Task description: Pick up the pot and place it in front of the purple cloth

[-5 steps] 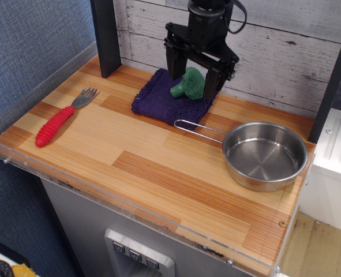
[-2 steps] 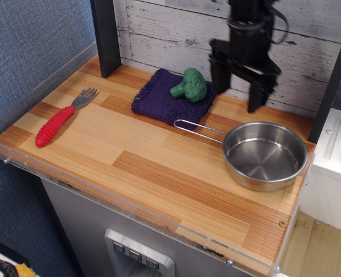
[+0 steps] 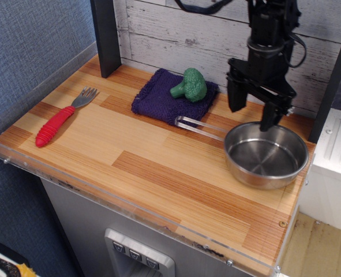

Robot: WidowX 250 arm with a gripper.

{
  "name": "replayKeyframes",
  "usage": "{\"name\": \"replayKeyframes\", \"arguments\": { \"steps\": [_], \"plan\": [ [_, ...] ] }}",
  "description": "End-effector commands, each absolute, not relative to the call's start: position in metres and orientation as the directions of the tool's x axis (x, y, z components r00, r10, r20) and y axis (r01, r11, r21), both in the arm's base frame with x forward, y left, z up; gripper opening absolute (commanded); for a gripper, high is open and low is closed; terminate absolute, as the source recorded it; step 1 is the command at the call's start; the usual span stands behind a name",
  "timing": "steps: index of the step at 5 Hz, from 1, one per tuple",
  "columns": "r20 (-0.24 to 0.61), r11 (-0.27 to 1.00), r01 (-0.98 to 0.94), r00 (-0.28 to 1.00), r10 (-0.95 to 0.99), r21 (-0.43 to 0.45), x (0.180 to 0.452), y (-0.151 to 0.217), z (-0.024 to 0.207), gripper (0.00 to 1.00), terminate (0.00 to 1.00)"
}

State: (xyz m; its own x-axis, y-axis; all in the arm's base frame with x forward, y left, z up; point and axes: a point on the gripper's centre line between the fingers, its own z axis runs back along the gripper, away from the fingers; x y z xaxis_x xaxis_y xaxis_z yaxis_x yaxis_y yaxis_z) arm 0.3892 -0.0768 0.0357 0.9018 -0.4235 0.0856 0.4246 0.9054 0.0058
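Observation:
The pot (image 3: 266,154), a shallow shiny steel pan, sits on the right side of the wooden counter, and its thin wire handle (image 3: 200,127) points left toward the purple cloth (image 3: 157,99). The cloth lies at the back centre. My black gripper (image 3: 251,116) hangs open just over the pot's far rim. One fingertip (image 3: 268,124) comes down to the rim, and the other finger (image 3: 235,103) stays behind the pot to the left. Nothing is between the fingers.
A green toy broccoli (image 3: 188,85) rests on the cloth's far right corner. A red-handled fork (image 3: 57,124) lies at the left. A dark post (image 3: 107,37) stands at the back left. A clear acrylic lip (image 3: 130,199) edges the counter's front.
The gripper has moved right from above the broccoli and cloth, then down to the pot's far rim. It stays open. The pot's handle now looks slightly blurred.

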Motion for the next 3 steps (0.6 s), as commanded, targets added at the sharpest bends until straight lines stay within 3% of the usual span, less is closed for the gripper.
{"name": "replayKeyframes", "arguments": {
  "steps": [1,2,3],
  "plan": [
    [0.059,0.886,0.463,0.884,-0.464,0.037,0.3920,-0.0877,0.0297,1.00,0.00],
    [0.035,0.882,0.469,0.882,-0.470,0.043,0.3932,-0.0895,0.0217,1.00,0.00],
    [0.038,0.880,0.473,0.879,-0.475,0.046,0.3922,-0.0901,0.0206,0.00,0.00]
  ]
}}
